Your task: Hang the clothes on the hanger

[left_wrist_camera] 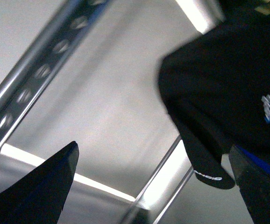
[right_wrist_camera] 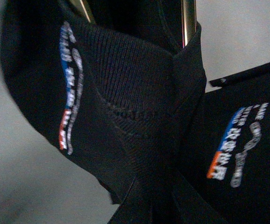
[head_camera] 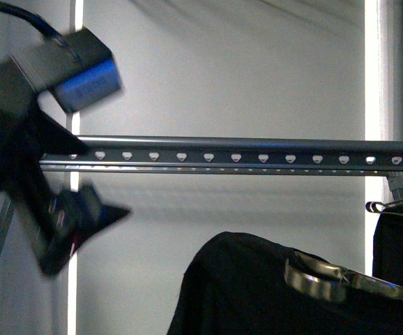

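Black ribbed cloth of the T-shirt [right_wrist_camera: 125, 116] fills the right wrist view, with white lettering [right_wrist_camera: 67, 88] edged in blue and orange. In the front view the shirt sits at lower right, below the rail [head_camera: 257, 155] and apart from it. The grey, holed rail crosses mid-frame. At left the blurred left gripper [head_camera: 105, 178] gapes wide and empty. The right gripper's state cannot be told.

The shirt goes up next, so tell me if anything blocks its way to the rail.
Nothing visible does. Only bare wall shows between the black shirt and the rail above it. The open left claw is at the rail's left end, off that path.
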